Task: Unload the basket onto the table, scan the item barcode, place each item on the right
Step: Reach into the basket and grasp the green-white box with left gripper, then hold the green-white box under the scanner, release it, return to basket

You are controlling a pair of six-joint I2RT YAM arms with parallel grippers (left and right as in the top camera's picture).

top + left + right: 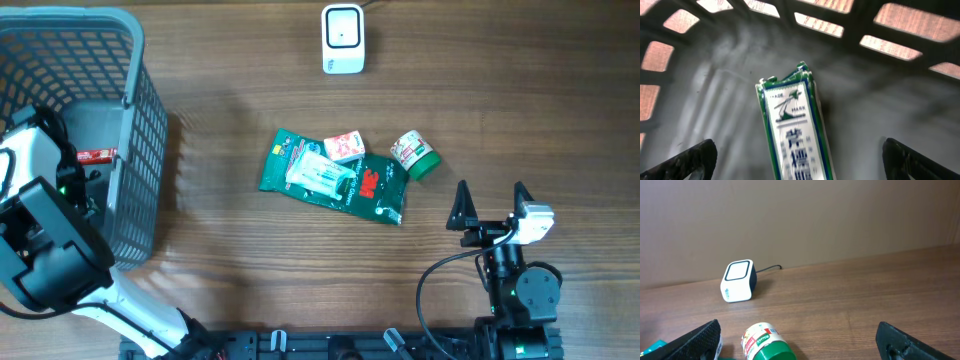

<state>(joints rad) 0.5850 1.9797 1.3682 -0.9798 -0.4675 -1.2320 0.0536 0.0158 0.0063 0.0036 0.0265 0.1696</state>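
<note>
Green-capped jar (pixel 413 154) is noted lying on its side on the worktop (pixel 250 280), at 3 o'clock of the item cluster, just beside the green packet (pixel 335 180), whose upper edge is partly overlapped by a small box (pixel 344 147). The scanner (pixel 342 38) is placed at 12 o'clock, well apart from the cluster. The right pincer (pixel 491 203) is observed wide open and empty at 5 o'clock of the jar, apart from it, jaws pointed toward the far edge of the worktop. The left pincer (pixel 799 145) is held wide open inside the basket (pixel 150 150) at 9 o'clock; a green-and-white packet (pixel 790 110) lies ungripped on the basket floor between its jaws. The green-and-white packet is judged the likely next item. Risks noted: being round and on its side, the jar could be rolled away if touched by one finger first; the barcode could be covered by a grip across the label; the barcode's position cannot be told, so a wrong face may be presented; the neighbouring packet could be nudged.
</note>
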